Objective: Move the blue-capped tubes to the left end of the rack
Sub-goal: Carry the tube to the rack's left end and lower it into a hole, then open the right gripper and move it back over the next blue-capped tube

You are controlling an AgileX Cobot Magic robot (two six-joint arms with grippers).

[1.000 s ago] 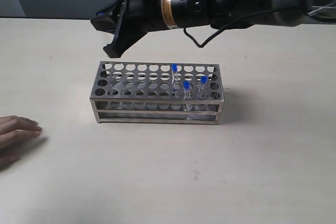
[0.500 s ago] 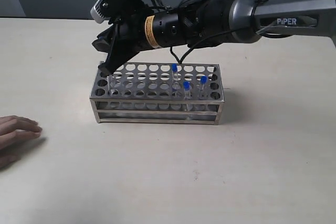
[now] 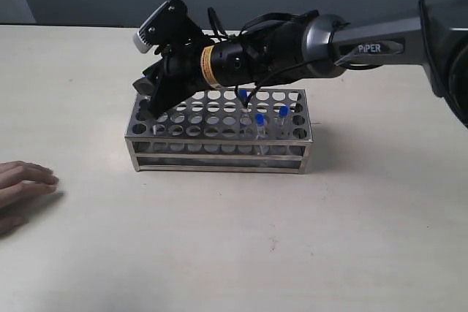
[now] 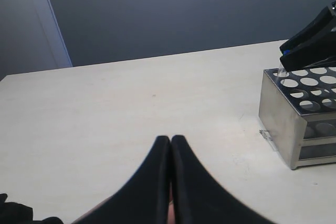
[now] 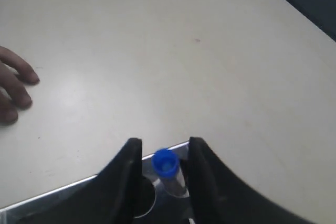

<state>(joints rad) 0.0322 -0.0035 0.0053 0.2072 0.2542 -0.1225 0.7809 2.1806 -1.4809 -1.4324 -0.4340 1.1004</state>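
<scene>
The steel rack [image 3: 219, 153] stands mid-table, with three blue-capped tubes [image 3: 258, 118] upright in holes near its right end. My right gripper [image 3: 148, 104] reaches across to the rack's left end. In the right wrist view its fingers [image 5: 165, 145] stand open on either side of the fourth blue-capped tube [image 5: 165, 162], with a gap on each side of the cap; this tube sits in a hole at the rack's [image 5: 79, 195] left corner. My left gripper [image 4: 170, 139] is shut on nothing, low over bare table left of the rack [image 4: 278, 119].
A person's hand [image 3: 22, 180] rests on the table at the left edge, also seen as a hand [image 5: 13, 85] in the right wrist view. The right arm's black body [image 3: 241, 56] hangs over the rack's back row.
The right gripper has come down from above the rack's left end to its top plate, bringing the fourth tube into a corner hole. The hand has stayed put.
</scene>
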